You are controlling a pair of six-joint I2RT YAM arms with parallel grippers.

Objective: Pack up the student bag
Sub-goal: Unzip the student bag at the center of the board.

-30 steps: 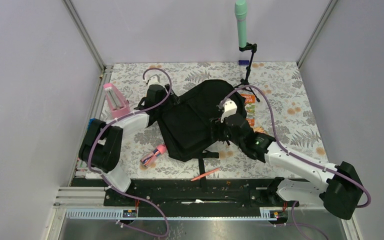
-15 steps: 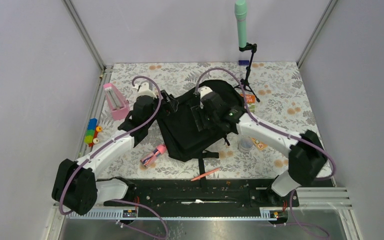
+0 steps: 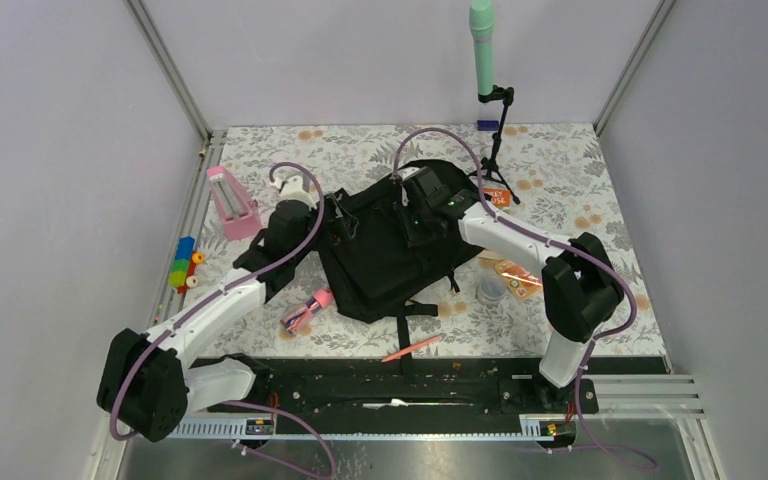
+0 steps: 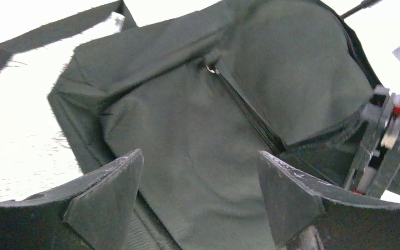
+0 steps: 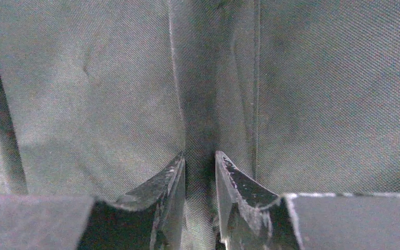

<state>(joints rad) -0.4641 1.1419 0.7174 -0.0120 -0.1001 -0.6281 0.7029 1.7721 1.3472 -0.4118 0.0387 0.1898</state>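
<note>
Showing one bag [image 3: 370, 270], black, rumpled, lying flat; two grippers: left gripper [image 4: 198, 156] spread wide over it, right gripper [image 5: 199, 155] closing on its fabric fold.

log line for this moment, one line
left gripper: open, facing student bag | right gripper: closing on a fold of its fabric

Robotics laboratory test cell. Plain panel walls [image 3: 60, 150] in aluminium framing [image 3: 168, 70] enclose a floral-covered table [image 3: 590, 180]; a left arm [image 3: 222, 298] and a right arm [image 3: 505, 232] are bolted to a black rail [image 3: 360, 385] at its near edge.
</note>
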